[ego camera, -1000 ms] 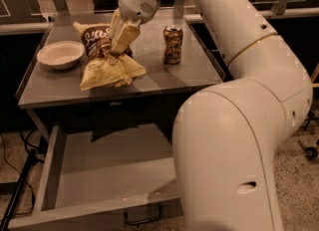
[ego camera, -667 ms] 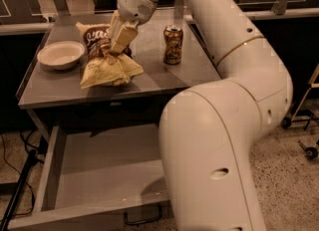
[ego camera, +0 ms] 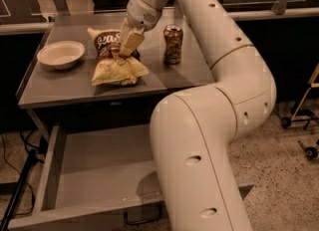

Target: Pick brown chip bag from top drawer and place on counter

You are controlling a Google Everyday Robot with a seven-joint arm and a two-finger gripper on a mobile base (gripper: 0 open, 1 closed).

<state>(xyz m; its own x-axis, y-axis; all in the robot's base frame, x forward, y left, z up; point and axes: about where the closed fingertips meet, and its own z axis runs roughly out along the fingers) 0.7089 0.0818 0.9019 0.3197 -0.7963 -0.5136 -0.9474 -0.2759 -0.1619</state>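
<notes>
Gripper (ego camera: 121, 52) is down on the brown chip bag (ego camera: 117, 69), which is held just over the counter (ego camera: 169, 81), left of centre. The top drawer (ego camera: 97, 161) below hangs open with nothing visible in it.

Key relation: the bag is directly under the tips, no offset. The gripper reaches in from the far right and slants down to the bag's bunched middle. The bag's long axis runs roughly far to near, dark brown end far, pale yellow end near. Jaws look closed together, pinching the crumpled waist of the bag.

Bag looks crinkly and half collapsed. White script shows on the dark part and the yellow part fans out just above the metal. Its weight still seems to hang from the gripper.

Can (ego camera: 173, 44) stands to the right, well apart. Bowl (ego camera: 61, 54) sits to the left, near the bag but not touching.

My read: the bag is still being lowered. What's left is lowering it the rest of the way, letting go and lifting straight off, so the bag isn't dragged towards the can.
</notes>
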